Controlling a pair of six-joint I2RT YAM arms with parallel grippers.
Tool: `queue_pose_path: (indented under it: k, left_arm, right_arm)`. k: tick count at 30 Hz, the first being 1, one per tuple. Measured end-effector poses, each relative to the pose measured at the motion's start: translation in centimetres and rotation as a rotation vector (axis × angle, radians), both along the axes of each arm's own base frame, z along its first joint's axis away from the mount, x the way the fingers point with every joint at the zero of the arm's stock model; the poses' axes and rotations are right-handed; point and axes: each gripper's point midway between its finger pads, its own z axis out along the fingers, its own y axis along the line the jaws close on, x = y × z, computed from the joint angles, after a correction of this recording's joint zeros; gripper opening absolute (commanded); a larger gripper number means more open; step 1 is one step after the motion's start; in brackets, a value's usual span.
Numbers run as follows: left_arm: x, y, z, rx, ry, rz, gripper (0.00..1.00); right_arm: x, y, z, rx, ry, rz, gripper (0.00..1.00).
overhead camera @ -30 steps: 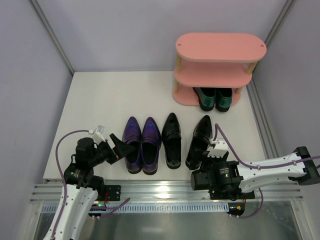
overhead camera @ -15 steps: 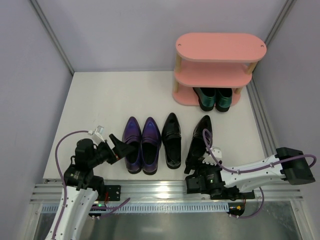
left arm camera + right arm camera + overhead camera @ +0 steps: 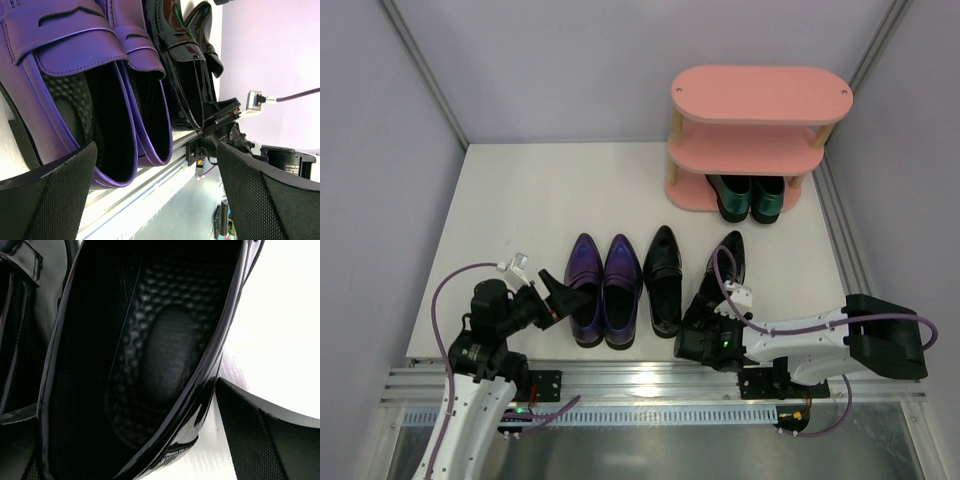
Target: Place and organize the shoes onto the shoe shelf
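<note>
arms (image 3: 805, 338): white links, black joints | cables (image 3: 436, 297): purple (looped at each wrist) | fingers (image 3: 55, 195): black, mesh-textured

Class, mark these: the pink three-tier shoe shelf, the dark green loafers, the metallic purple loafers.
Pink three-tier shoe shelf (image 3: 760, 95): top external view, top board.
Dark green glossy loafers (image 3: 731, 198): top external view, left shoe's heel.
Metallic purple pointed loafers (image 3: 622, 275): top external view, right shoe's vamp.

Purple shoes (image 3: 622, 285), black shoes (image 3: 665, 280), greenish-looking shoes (image 3: 732, 200)

Setting: robotics lab test cell. Evidence: bare lilac panels (image 3: 570, 70) in metal framing (image 3: 420, 65); white counter (image 3: 540, 190); slotted aluminium rail (image 3: 630, 385) carrying two cabled arms (image 3: 800, 345).
</note>
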Motion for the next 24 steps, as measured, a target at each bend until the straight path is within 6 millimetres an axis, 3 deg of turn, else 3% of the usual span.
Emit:
queue_pose_path:
  k: [3, 7, 10, 11, 14, 24]
  left_arm:
    - [0.0, 0.0, 0.1, -0.003, -0.007, 0.000, 1.00]
    - [0.0, 0.0, 0.2, -0.005, -0.014, 0.000, 1.00]
    - [0.0, 0.0, 0.2, -0.006, -0.016, 0.001, 1.00]
    - [0.0, 0.0, 0.2, -0.006, -0.016, 0.001, 1.00]
    - [-0.1, 0.0, 0.2, -0.006, -0.016, 0.000, 1.00]
    - [-0.1, 0.0, 0.2, -0.007, -0.021, 0.001, 1.00]
  right_arm:
    - [0.5, -0.2, 0.0, -0.010, -0.004, -0.019, 0.94]
    - [1.0, -0.6, 0.0, -0.008, 0.010, -0.059, 0.74]
    - [0.9, -1.1, 0.2, 0.004, 0.023, -0.079, 0.35]
    - [0.9, -1.3, 0.2, 0.005, 0.027, -0.078, 0.18]
    - [0.7, -1.5, 0.3, 0.004, 0.036, -0.049, 0.05]
    - [-0.4, -2.9, 1.7, -0.140, 0.133, 0.031, 0.04]
